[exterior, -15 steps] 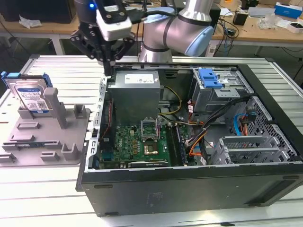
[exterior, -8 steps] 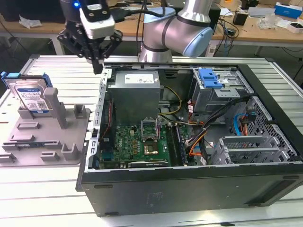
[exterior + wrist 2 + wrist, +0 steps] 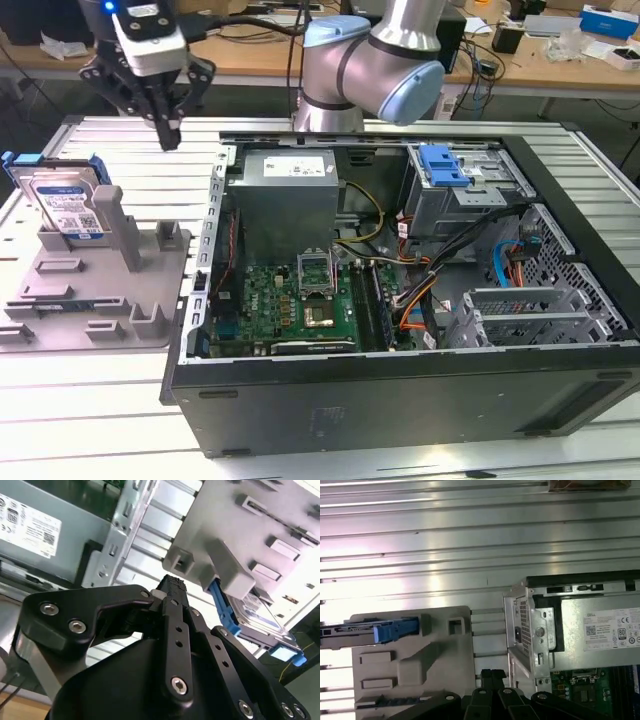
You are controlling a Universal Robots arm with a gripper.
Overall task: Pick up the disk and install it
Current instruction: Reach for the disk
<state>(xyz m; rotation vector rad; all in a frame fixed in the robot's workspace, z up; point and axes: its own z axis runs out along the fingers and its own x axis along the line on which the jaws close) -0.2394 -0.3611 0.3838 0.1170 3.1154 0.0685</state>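
Note:
The disk (image 3: 66, 206) stands on edge in a slot of the grey holder (image 3: 100, 290) at the exterior view's left, silvery with a white-and-blue label and a blue carrier frame. It also shows as the disk (image 3: 260, 622) behind the holder's post and edge-on as the disk (image 3: 375, 631). My gripper (image 3: 168, 138) hangs above the ribbed table, to the right of the disk and well apart from it. Its black fingers (image 3: 172, 586) are pressed together with nothing between them, as the gripper (image 3: 492, 675) shows over the gap between holder and case.
An open computer case (image 3: 400, 390) lies on the table right of the holder. Inside are a power supply (image 3: 285, 195), a motherboard (image 3: 300, 305), cables and a metal drive bay with a blue latch (image 3: 443, 165). Cluttered desks stand behind.

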